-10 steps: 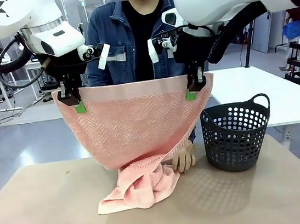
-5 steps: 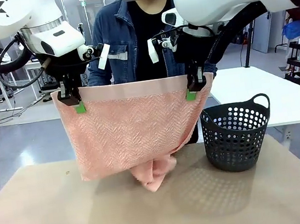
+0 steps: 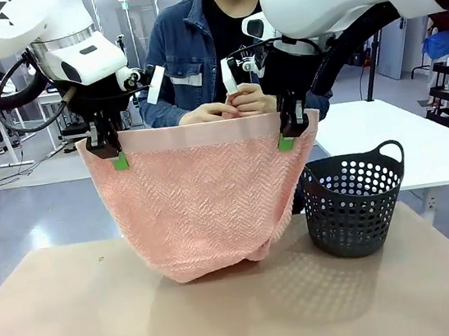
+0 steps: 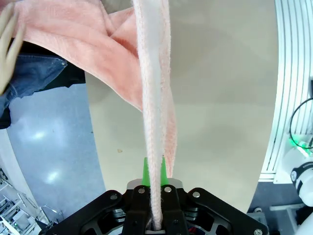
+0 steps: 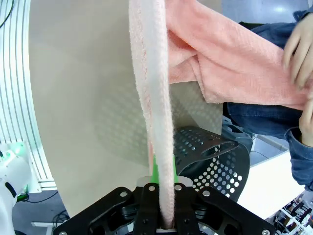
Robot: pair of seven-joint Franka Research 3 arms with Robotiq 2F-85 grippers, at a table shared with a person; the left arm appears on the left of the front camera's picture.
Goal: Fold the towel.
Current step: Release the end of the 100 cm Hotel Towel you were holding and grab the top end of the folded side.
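The pale pink towel [image 3: 200, 200] hangs above the table as a doubled sheet, its plain band stretched level along the top. My left gripper [image 3: 118, 155] is shut on the towel's upper left corner, and my right gripper [image 3: 287, 137] is shut on the upper right corner. The lower fold sags just above the tabletop. Behind the top edge, the person's hands [image 3: 229, 105] hold the far layer at the middle. In the left wrist view the towel [image 4: 152, 98] runs edge-on out of my green pads [image 4: 145, 172]. The right wrist view shows the towel [image 5: 154, 98] the same way.
A dark perforated basket [image 3: 353, 201] stands on the tan table [image 3: 80, 328] just right of the hanging towel. The person in a denim jacket [image 3: 184, 49] stands at the far side. A white table [image 3: 395, 141] lies behind on the right.
The towel's bunched lower end has been lifted off the table. The person's hand left the tabletop, and both hands now hold the towel's far edge up at the top. My grippers stayed put.
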